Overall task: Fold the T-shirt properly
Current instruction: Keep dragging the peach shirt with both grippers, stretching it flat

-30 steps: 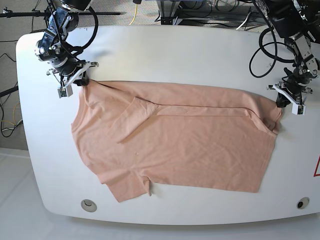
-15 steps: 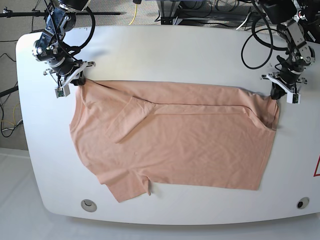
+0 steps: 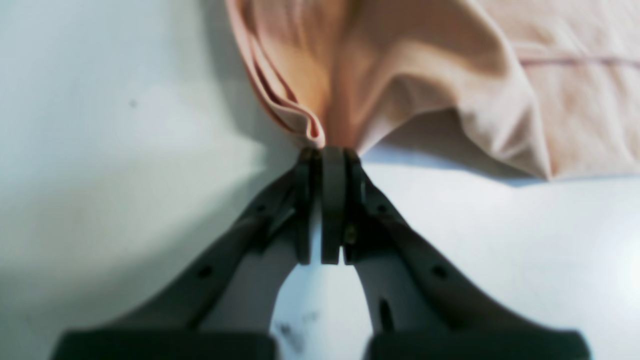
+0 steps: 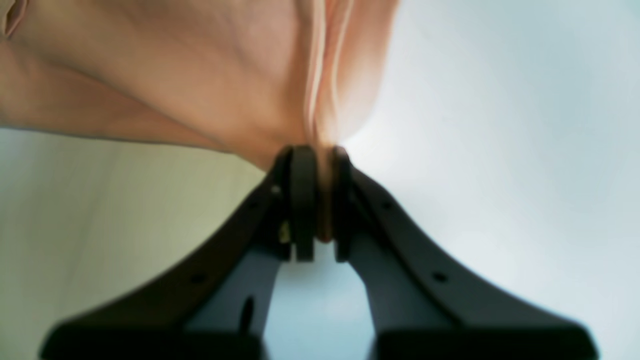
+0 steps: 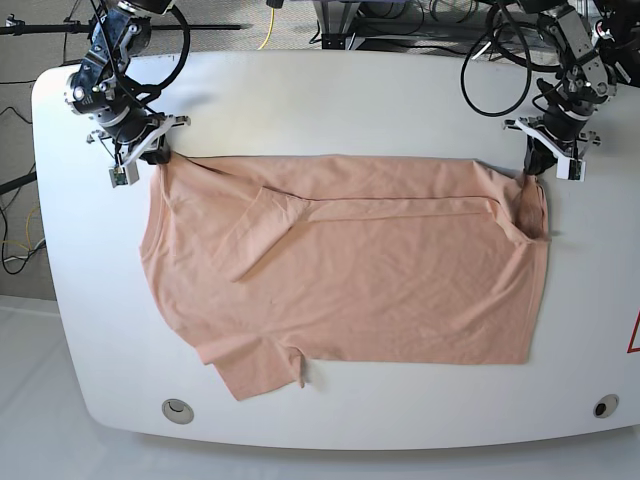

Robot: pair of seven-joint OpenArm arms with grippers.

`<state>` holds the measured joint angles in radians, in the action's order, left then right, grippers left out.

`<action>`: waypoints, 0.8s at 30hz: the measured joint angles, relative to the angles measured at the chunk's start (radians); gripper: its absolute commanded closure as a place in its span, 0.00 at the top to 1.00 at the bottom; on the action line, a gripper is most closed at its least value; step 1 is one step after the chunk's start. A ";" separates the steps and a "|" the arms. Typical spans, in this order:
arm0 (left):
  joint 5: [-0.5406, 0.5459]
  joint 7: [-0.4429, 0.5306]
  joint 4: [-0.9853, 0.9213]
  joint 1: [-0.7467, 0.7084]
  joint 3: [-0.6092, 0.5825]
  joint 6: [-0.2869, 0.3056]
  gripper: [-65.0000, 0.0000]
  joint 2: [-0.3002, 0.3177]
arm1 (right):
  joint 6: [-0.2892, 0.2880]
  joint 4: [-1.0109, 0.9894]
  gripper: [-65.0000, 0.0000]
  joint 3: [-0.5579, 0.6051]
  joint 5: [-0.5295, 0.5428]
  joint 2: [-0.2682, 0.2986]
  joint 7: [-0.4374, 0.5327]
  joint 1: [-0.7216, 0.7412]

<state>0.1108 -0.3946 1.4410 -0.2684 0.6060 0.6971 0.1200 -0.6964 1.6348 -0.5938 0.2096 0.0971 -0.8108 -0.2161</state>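
Observation:
The peach T-shirt [image 5: 350, 280] lies spread across the white table [image 5: 350, 100], with one sleeve folded over its upper part. My left gripper [image 5: 537, 165], on the right of the base view, is shut on the shirt's far right corner; the left wrist view shows its jaws pinching bunched cloth [image 3: 350, 90]. My right gripper [image 5: 152, 156], on the left of the base view, is shut on the shirt's far left corner; the right wrist view shows cloth [image 4: 225, 75] between its pads. Both corners are lifted slightly off the table.
Cables and stands lie beyond the table's far edge. A round grommet [image 5: 178, 409] sits at the front left of the table and another [image 5: 604, 406] at the front right. A sleeve [image 5: 262, 370] sticks out near the front edge.
Both grippers have moved toward the far edge of the table with the shirt's corners, dragging the whole shirt away from the front edge and leaving its top edge slacker near my left gripper.

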 measured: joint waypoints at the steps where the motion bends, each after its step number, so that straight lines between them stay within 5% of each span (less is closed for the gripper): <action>1: 0.000 -0.008 0.007 -0.005 0.000 0.000 0.00 0.002 | 0.000 0.000 0.01 0.000 0.002 0.000 0.002 -0.005; 24: 0.011 -0.037 0.010 -0.103 0.076 0.018 0.00 0.108 | -0.011 0.007 0.01 -0.079 0.030 0.037 0.026 -0.094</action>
<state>0.1223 -0.4320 1.4509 -0.3714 0.6819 0.7155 0.2279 -0.7071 1.6421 -0.6727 0.2398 0.1341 -0.7845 -0.3103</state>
